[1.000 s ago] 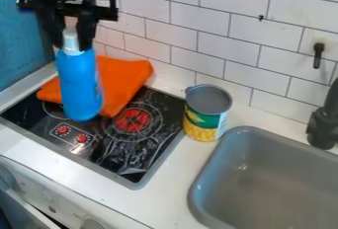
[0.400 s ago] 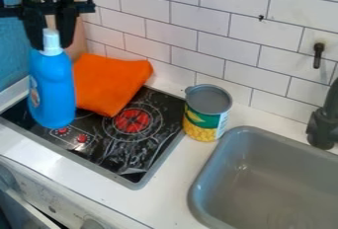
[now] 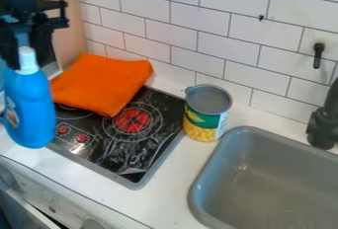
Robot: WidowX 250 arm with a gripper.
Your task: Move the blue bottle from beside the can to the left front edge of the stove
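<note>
A big wall [image 3: 254, 50] of white tiles stands at the back. In front of it is the white surface [image 3: 175, 178]. The grey sink [image 3: 284, 173] is set in it on the right, and the flat black stove [image 3: 105, 149], with red rings, is on the left. A soft orange cloth [image 3: 102, 82] lies on the back left part of the stove. The blue bottle [image 3: 29, 107] is upright by the stove's front left corner; I can't tell if its bottom touches anything. The black pincer [image 3: 27, 61] is partly open, snug around the bottle's white top. A green and yellow can [image 3: 204, 117] stands between stove and sink. A black tap [image 3: 322, 127] is by the sink, and a little black hook [image 3: 317, 55] is on the wall.
</note>
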